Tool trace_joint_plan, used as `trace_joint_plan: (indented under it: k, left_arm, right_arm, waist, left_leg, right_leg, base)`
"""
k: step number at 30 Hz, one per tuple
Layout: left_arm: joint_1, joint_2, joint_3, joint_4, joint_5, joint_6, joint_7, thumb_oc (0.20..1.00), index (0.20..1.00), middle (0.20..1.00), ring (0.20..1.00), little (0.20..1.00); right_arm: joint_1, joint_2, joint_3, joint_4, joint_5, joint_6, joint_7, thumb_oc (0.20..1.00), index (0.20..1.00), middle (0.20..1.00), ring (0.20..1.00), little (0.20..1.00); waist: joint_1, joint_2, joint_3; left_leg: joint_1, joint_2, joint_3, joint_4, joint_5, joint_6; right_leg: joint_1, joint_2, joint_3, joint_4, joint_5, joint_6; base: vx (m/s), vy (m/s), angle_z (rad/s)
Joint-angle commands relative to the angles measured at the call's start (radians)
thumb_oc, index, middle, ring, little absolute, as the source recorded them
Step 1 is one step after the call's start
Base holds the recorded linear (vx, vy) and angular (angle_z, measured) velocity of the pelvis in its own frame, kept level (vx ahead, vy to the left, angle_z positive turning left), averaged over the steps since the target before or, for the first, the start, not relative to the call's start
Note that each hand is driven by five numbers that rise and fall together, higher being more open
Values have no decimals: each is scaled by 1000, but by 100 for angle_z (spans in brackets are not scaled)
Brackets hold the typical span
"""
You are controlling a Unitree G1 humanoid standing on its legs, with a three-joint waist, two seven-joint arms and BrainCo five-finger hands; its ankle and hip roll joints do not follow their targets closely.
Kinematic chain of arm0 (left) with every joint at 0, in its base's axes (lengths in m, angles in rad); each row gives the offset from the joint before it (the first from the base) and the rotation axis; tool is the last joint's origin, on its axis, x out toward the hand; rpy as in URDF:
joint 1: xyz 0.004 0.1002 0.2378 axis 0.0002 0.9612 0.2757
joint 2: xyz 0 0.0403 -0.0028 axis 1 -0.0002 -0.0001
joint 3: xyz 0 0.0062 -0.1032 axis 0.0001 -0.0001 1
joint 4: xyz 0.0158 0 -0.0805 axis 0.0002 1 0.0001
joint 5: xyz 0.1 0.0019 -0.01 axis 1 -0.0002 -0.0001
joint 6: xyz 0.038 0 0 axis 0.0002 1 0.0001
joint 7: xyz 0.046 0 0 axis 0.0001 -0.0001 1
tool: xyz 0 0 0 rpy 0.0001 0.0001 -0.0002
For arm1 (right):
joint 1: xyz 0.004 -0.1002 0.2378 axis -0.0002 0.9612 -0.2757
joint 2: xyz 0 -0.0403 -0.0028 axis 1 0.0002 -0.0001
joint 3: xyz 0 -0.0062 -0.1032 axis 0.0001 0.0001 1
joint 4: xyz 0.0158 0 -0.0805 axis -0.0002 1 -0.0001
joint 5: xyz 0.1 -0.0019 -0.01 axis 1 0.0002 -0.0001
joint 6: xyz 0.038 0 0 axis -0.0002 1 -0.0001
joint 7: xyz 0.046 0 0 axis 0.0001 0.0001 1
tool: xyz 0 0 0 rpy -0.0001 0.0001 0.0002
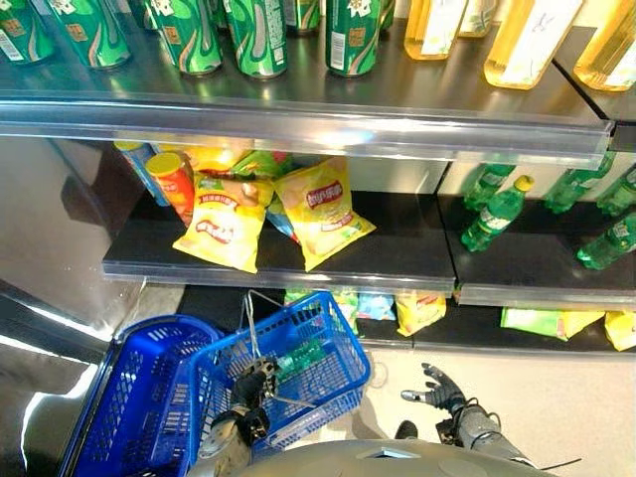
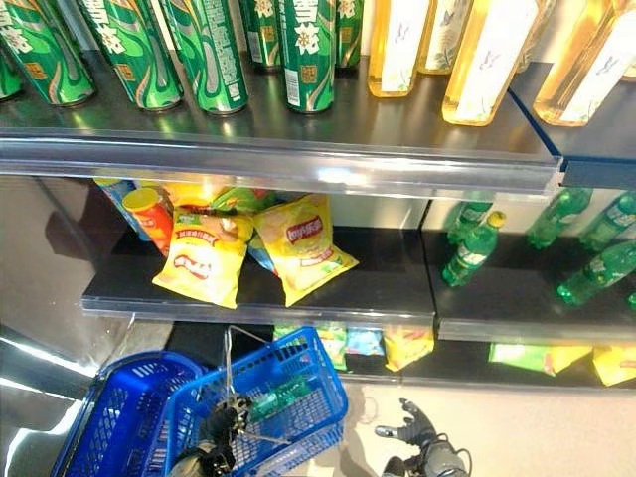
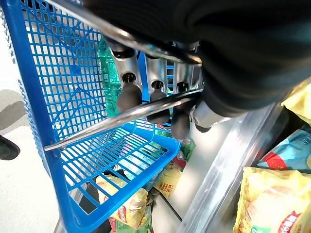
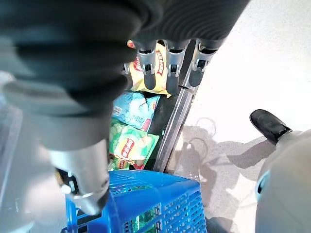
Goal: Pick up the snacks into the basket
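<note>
Shop shelving [image 1: 298, 268] fills the scene: green cans above, yellow snack bags [image 1: 323, 209] on the middle shelf, more bags at floor level. Left hand [image 3: 155, 92] is clenched round the wire handle [image 3: 121, 114] of a blue basket [image 1: 328, 383], which sits beside a 2nd blue basket [image 1: 129, 407]. Carried basket holds a green bottle [image 1: 298, 355]. Right hand [image 1: 434, 390] hangs released, low by the floor, well apart from the snacks. Risk, I judge: reaching up could clip the shelf lip and tumble the leaning bags, or tilt the basket

Tall green cans [image 1: 258, 35] and yellow bottles [image 1: 532, 40] line the grey top shelf [image 1: 298, 114]; green plastic bottles [image 1: 497, 211] lie at three o'clock.
</note>
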Motion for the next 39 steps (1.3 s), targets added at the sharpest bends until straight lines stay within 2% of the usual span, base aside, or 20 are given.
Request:
trace_joint_plan:
  k: [1,3,6,9,10,15,25,32,39]
  left_arm:
    - [-67,42,78,-127,20,-142,-11,200,200,200,200,200]
    - [-81,59,79,-141,15,-146,-1,200,200,200,200,200]
    - [-98,81,67,-206,-19,-149,12,200,200,200,200,200]
    - [-106,87,65,-223,-29,-152,17,200,200,200,200,200]
    - [-115,95,67,-241,-33,-156,28,200,200,200,200,200]
    - [-143,98,75,-246,-37,-163,63,200,200,200,200,200]
    - [-175,102,67,-247,-56,-176,91,200,200,200,200,200]
    - [-154,117,66,-255,-61,-191,75,200,200,200,200,200]
    - [-132,139,50,-283,-65,-198,65,200,200,200,200,200]
  right_arm:
    - [-39,-3,11,-60,4,-48,3,1000,1000,1000,1000,1000]
    - [-41,-11,5,-89,8,-49,0,1000,1000,1000,1000,1000]
    - [-42,-32,-8,-188,26,-56,-6,1000,1000,1000,1000,1000]
    - [-40,-41,-17,-214,28,-60,-5,1000,1000,1000,1000,1000]
    - [-46,-61,-19,-280,27,-65,-5,1000,1000,1000,1000,1000]
    - [-58,-92,-26,-384,20,-79,-20,1000,1000,1000,1000,1000]
    - [-68,-134,-29,-521,59,-119,-16,1000,1000,1000,1000,1000]
    - [-6,-198,-82,-729,101,-174,17,1000,1000,1000,1000,1000]
    - [-17,-255,-154,-928,99,-210,-5,1000,1000,1000,1000,1000]
  waist:
    - [24,-54,25]
    - [24,-60,61]
    - [18,-63,134]
    - [12,-58,145]
    - [9,-49,171]
    - [3,-30,183]
    - [-4,-22,210]
    - [-11,-24,219]
    - [-8,-26,214]
  left_leg:
    - [-4,-25,12,20,1,28]
    - [-60,-5,7,135,-30,28]
    - [-198,61,-8,337,-92,27]
    - [-261,93,-11,409,-121,27]
    - [-317,120,-28,490,-161,24]
    - [-441,160,-41,639,-218,30]
    - [-545,179,-54,755,-262,41]
    - [-555,181,-56,758,-266,40]
    - [-559,181,-62,743,-257,37]
  right_leg:
    - [-10,-44,45,107,5,37]
    - [-45,-59,45,182,-29,24]
    - [-136,-99,24,333,-93,7]
    - [-188,-117,19,403,-119,5]
    - [-250,-128,34,491,-155,10]
    - [-381,-152,49,643,-218,6]
    - [-489,-173,62,754,-269,-5]
    - [-497,-176,59,762,-280,-2]
    - [-495,-175,47,753,-279,2]
  base:
    - [-48,-3,-3]
    - [-131,-36,-3]
    - [-226,-44,18]
    - [-94,-14,20]
    - [-143,-2,4]
    - [-75,9,-1]
    - [-13,6,0]
    - [25,-6,0]
    - [32,-14,3]
